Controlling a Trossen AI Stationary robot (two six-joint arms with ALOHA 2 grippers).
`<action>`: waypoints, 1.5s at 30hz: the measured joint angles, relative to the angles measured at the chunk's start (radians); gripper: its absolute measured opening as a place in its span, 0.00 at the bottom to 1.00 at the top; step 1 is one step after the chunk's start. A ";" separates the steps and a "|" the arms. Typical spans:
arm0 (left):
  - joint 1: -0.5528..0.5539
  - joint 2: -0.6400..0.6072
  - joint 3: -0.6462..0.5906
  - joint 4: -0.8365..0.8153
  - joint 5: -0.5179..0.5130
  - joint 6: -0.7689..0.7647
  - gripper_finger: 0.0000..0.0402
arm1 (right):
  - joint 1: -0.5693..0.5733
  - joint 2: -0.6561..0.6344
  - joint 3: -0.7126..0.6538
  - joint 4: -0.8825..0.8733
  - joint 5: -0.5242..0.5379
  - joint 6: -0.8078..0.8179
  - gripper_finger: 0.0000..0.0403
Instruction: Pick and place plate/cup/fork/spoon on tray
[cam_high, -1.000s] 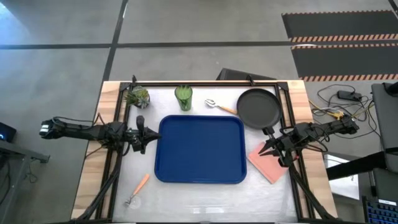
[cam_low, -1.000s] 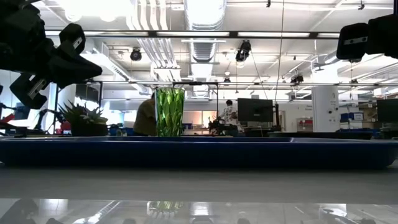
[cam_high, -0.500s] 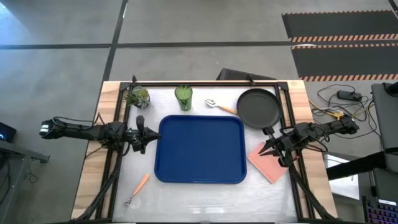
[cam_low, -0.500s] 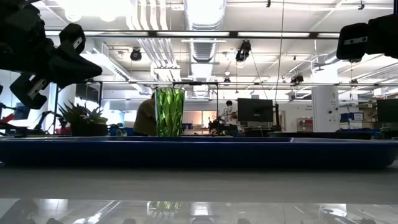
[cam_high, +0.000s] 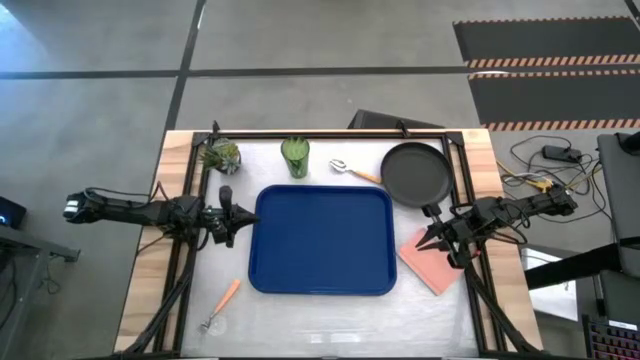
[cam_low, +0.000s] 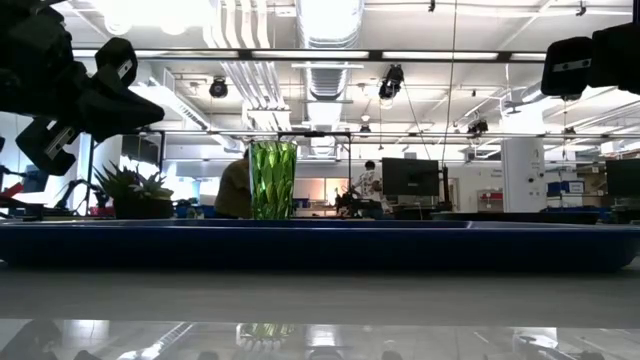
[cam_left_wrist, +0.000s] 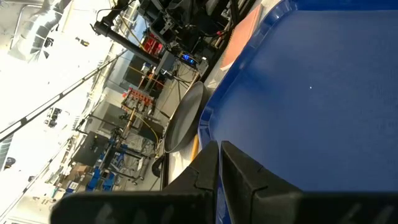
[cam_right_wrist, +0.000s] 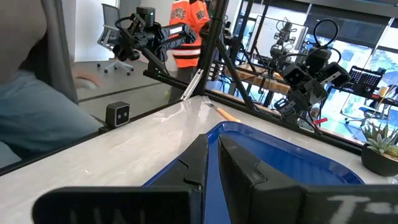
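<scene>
The blue tray (cam_high: 320, 240) lies in the table's middle. The dark plate (cam_high: 415, 172) rests flat at the far right, and the green cup (cam_high: 295, 157) stands upright behind the tray. An orange-handled utensil with a rounded silver end, seemingly the spoon (cam_high: 353, 171), lies between cup and plate. The other orange-handled utensil, seemingly the fork (cam_high: 222, 303), lies at the near left. My left gripper (cam_high: 228, 215) is shut and empty at the tray's left edge. My right gripper (cam_high: 440, 240) is shut and empty at the tray's right edge, above the pink pad.
A pink square pad (cam_high: 430, 262) lies right of the tray. A small potted plant (cam_high: 221, 155) stands at the far left corner. A black frame runs along the table's edges. People and desks show in the room behind.
</scene>
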 joint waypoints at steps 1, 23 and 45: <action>0.000 0.000 0.000 0.000 0.000 0.000 0.00 | 0.000 0.000 0.000 0.000 0.000 0.000 0.07; 0.000 0.000 0.000 0.008 -0.027 0.000 0.00 | 0.000 0.000 0.000 0.000 0.000 -0.008 0.07; 0.000 0.000 0.000 0.112 -0.026 -0.262 0.00 | -0.001 0.000 0.001 0.240 0.139 0.263 0.07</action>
